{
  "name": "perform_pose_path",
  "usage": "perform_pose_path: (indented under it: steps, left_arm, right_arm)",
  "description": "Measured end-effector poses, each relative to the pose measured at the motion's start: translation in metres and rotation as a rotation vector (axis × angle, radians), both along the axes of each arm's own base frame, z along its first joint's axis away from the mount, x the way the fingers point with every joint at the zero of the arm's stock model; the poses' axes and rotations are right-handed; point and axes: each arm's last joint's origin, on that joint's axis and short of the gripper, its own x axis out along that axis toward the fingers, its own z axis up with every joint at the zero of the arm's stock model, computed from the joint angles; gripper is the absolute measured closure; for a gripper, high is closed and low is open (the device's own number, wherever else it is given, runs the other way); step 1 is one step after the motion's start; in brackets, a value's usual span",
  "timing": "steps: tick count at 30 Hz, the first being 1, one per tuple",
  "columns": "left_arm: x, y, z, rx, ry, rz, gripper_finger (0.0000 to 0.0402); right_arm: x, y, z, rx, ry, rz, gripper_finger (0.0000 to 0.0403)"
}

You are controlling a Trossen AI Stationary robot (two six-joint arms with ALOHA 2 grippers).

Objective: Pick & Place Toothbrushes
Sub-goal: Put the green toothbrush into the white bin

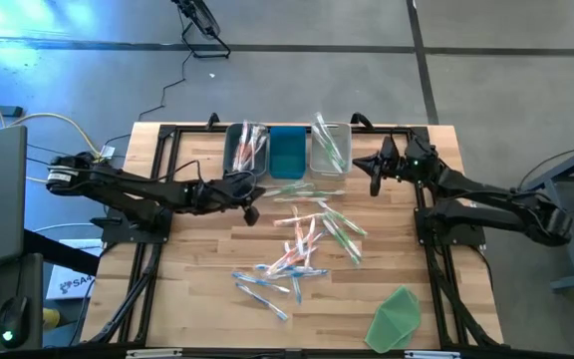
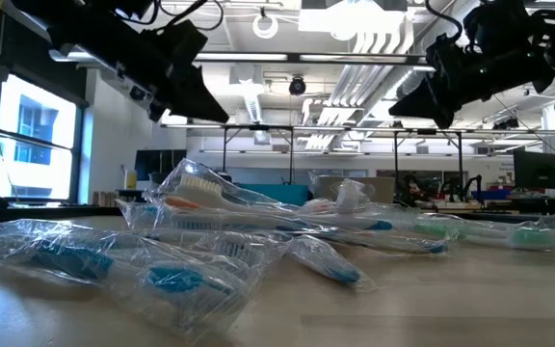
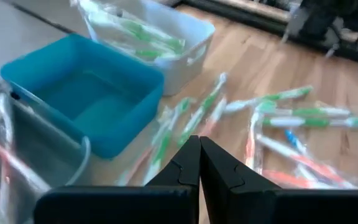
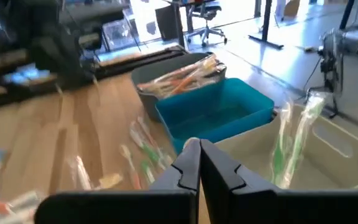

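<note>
Hovering near the tabletop's far edge, both jaws together and empty; crinkly-wrapped toothbrushes [image 1: 302, 244] overlap, so one grab risks dragging several.

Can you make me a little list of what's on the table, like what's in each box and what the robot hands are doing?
grey box: orange toothbrushes inside
blue box: empty
white box: green toothbrushes inside
loose toothbrushes: scattered mid-table, in clear wrappers, green, orange and blue
green sheet: near the table's front edge, on the right arm's side
left hand: shut, holding nothing, in front of the grey box
right hand: shut, holding nothing, beside the white box
</note>
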Motion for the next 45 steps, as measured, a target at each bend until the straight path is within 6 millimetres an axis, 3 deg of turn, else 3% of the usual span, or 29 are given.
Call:
perform_pose_path:
  steps: [5,13,17,26,37,41,45]
  left_arm:
    - [-0.012,0.000,0.018,0.053,-0.030,-0.022,0.0401]
    - [-0.038,0.003,0.042,0.112,-0.073,-0.021,0.0401]
    - [-0.041,0.005,0.045,0.144,-0.072,0.012,0.0401]
    - [-0.041,0.005,0.044,0.142,-0.072,0.024,0.0401]
    - [-0.041,0.005,0.044,0.142,-0.070,0.024,0.0401]
    - [-0.041,0.005,0.044,0.142,-0.070,0.024,0.0401]
    - [-0.041,0.005,0.044,0.142,-0.068,0.024,0.0401]
  right_arm:
    - [0.010,0.018,-0.005,-0.046,0.072,-0.074,0.0401]
    - [0.016,0.046,-0.024,0.093,0.230,0.026,0.0400]
    - [0.020,0.059,-0.028,0.099,0.253,0.087,0.0400]
    - [0.029,0.082,-0.040,0.017,0.340,0.022,0.0400]
    - [0.036,0.090,-0.061,0.060,0.457,0.045,0.0399]
    - [0.037,0.091,-0.067,0.065,0.494,0.047,0.0371]
    - [0.040,0.093,-0.075,0.167,0.516,0.061,0.0310]
